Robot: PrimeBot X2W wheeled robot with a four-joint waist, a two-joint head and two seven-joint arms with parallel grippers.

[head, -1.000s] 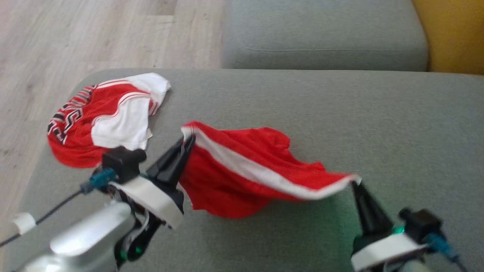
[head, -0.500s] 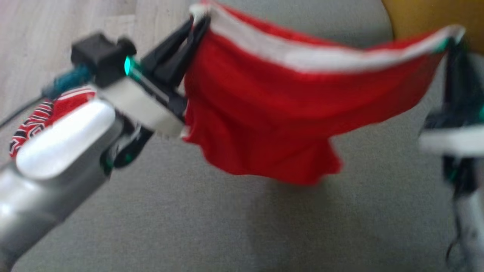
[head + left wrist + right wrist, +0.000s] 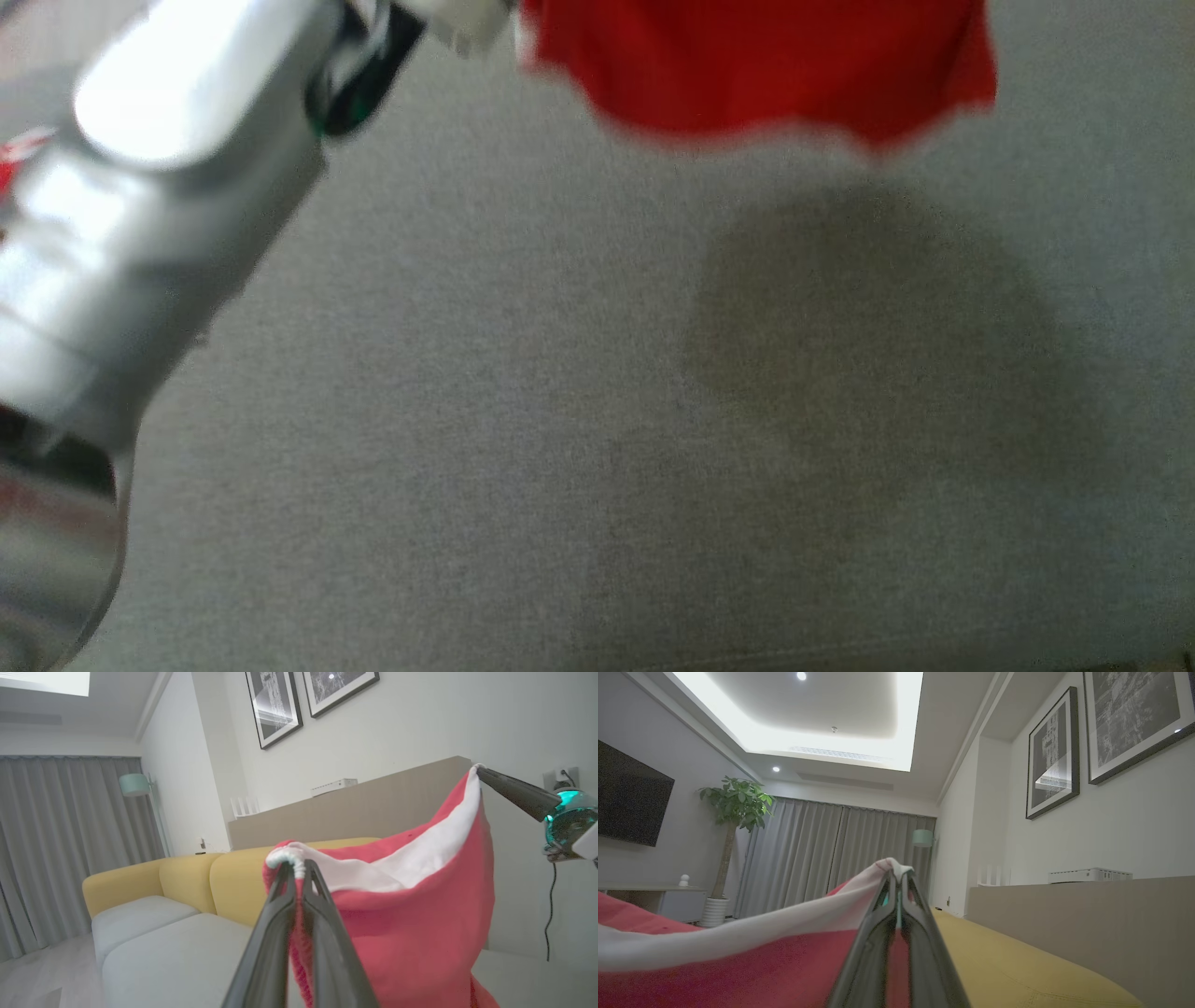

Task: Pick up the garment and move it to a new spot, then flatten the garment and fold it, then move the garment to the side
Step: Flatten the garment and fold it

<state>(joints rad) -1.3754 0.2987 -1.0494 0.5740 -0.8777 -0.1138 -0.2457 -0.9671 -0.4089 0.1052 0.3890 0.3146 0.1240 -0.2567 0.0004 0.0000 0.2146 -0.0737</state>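
Note:
The garment [image 3: 411, 914] is red cloth with a white band along its top edge. It hangs in the air, stretched between both grippers. My left gripper [image 3: 295, 868] is shut on one white corner of it. My right gripper [image 3: 896, 877] is shut on the other white corner, and in the left wrist view the right gripper [image 3: 481, 771] shows pinching the far tip at the upper right. In the head view the garment's lower red hem [image 3: 766, 75] dangles at the top edge above the grey cushion [image 3: 560, 420], casting a round shadow on it.
My pale left forearm [image 3: 159, 205] crosses the head view's left side. A yellow sofa back [image 3: 187, 877] rises behind the grey seats. A second red cloth [image 3: 14, 159] peeks in at the far left edge. A low wooden wall [image 3: 1078, 924] stands beside the sofa.
Both grippers have lifted the garment off the cushion and raised it high. It now hangs clear above the seat, and the gripper tips have risen past the head view's top edge.

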